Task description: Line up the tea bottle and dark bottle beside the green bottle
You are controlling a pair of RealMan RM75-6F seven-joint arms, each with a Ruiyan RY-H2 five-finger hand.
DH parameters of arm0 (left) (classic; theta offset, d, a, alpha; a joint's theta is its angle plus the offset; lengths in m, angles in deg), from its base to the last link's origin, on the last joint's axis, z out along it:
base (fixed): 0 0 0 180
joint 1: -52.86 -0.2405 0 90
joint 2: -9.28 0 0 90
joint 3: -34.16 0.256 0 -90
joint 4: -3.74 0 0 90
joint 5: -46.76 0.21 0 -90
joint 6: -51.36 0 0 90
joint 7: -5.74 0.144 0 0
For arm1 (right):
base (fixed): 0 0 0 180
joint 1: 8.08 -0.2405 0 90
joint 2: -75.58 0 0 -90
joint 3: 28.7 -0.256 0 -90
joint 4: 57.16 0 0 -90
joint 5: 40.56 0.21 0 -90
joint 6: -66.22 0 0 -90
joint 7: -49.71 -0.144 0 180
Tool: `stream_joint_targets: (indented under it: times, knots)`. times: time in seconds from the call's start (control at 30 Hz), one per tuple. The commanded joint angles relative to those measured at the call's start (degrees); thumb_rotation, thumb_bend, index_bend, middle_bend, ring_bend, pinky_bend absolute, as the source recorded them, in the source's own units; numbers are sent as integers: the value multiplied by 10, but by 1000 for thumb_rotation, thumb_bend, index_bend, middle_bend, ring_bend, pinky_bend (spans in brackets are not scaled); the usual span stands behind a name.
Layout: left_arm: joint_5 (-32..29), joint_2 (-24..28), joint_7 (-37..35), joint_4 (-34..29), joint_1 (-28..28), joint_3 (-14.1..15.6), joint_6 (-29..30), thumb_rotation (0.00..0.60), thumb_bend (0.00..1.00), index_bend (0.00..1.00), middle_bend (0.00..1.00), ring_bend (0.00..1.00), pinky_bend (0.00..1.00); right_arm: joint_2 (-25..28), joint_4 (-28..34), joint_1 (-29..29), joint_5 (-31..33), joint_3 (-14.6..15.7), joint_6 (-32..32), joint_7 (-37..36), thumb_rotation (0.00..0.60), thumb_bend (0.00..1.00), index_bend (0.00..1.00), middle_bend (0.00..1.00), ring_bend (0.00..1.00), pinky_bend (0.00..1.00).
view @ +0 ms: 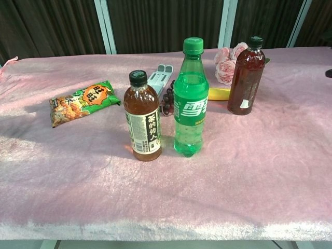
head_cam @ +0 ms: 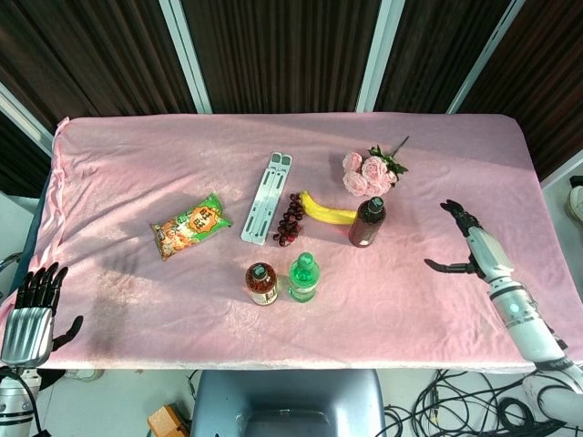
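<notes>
Pink table [head_cam: 137, 164] | tea bottle [view: 142, 117] beside green bottle [view: 190, 98] | both robot hands spread, empty

Tea bottle [view: 142, 122] just left of green bottle [view: 190, 101]; dark bottle [view: 245, 77] behind, further right.

- banana [view: 220, 94]: mostly hidden behind green bottle [view: 190, 98] and dark bottle [view: 246, 77], chest view
- grapes [view: 167, 101]: partly blocked by tea bottle [view: 142, 118]
- right robot hand [view: 328, 73]: cut off at chest view edge, only a dark sliver

Place: a staged test room, maybe a lab.
Signs: pink cloth table [head_cam: 137, 146], dark slatted wall [head_cam: 273, 45], loose cables [head_cam: 455, 405].
</notes>
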Motion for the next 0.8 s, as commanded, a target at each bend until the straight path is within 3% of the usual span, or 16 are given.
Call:
stream_joint_targets:
  times: [0.03, 0.17, 0.47, 0.63, 0.8]
  knots:
    - [1, 9, -7, -11, -1, -4, -13, 600, 278, 0, 28, 0, 0, -52, -79, -74, 31, -31, -102, -93, 600, 262, 0, 0, 0, 25]
    - [6, 9, -8, -10, -1, -5, -18, 600, 279, 0, 32, 0, 0, -97, -128, -106, 51, -48, -135, -121, 600, 262, 0, 0, 0, 25]
    - [3, 11, -11, -8, -2, -14, -36, 600, 279, 0, 34, 0, 0, -166, -181, -150, 58, -52, -164, -106, 600, 262, 35, 0, 0, 45]
    - [4, 10, -10, -8, -3, -17, -41, 600, 280, 0, 35, 0, 0, -196, -192, -160, 78, -63, -158, -80, 600, 263, 187, 48, 0, 130]
    - [9, 10, -11, -8, -4, -18, -43, 600, 283, 0, 37, 0, 0, -223, -204, -161, 102, -74, -135, -39, 600, 262, 490, 240, 136, 269]
